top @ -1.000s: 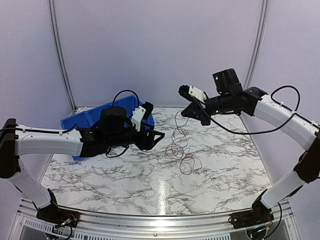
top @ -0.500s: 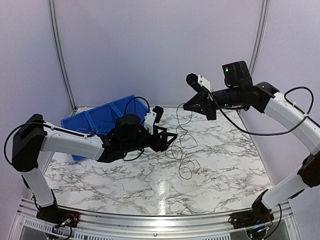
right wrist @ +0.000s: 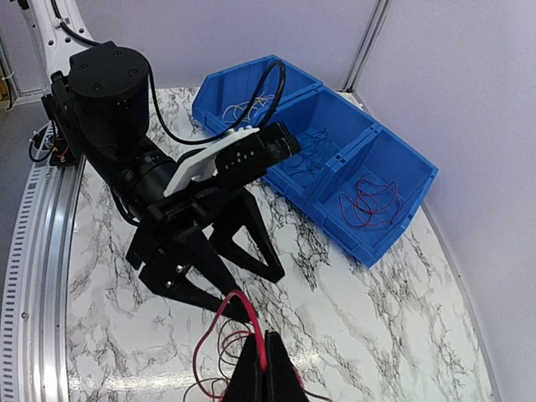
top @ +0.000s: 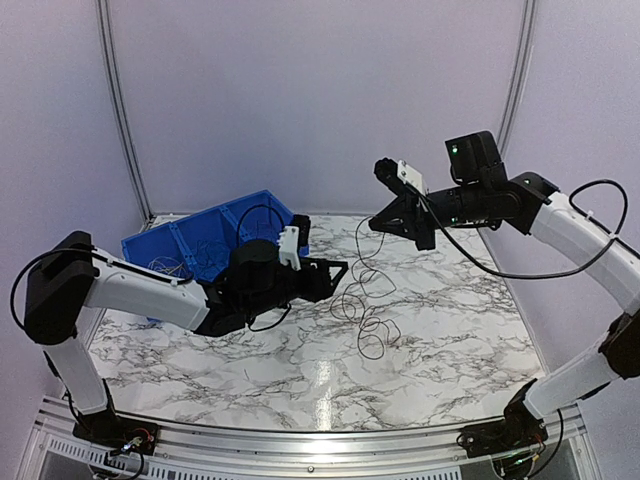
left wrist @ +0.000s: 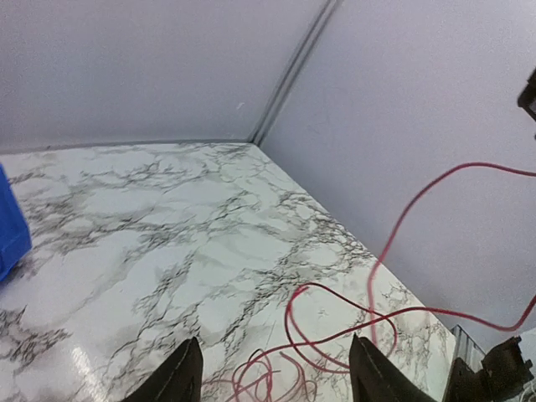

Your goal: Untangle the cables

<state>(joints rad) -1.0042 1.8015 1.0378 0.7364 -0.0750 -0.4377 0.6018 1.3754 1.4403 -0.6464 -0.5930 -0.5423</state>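
Left gripper (top: pixel 340 274) was advanced, jaws wide, toward the cables (top: pixel 362 300), which were held lifted by the clamped right gripper (top: pixel 376 223) so that loops hung separable.

A marble-patterned table (top: pixel 250 350) carries a blue bin (top: pixel 140 248) far left; lower loops of the cables (top: pixel 365 320) seemingly rest mid-table.

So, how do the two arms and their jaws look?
The left arm and the right arm look the same: white tube-shaped links between black joints. Each wrist carries a white bracket and a black camera. A black cord loops along each. The jaws are black and taper to points. A green light glows on the right arm.
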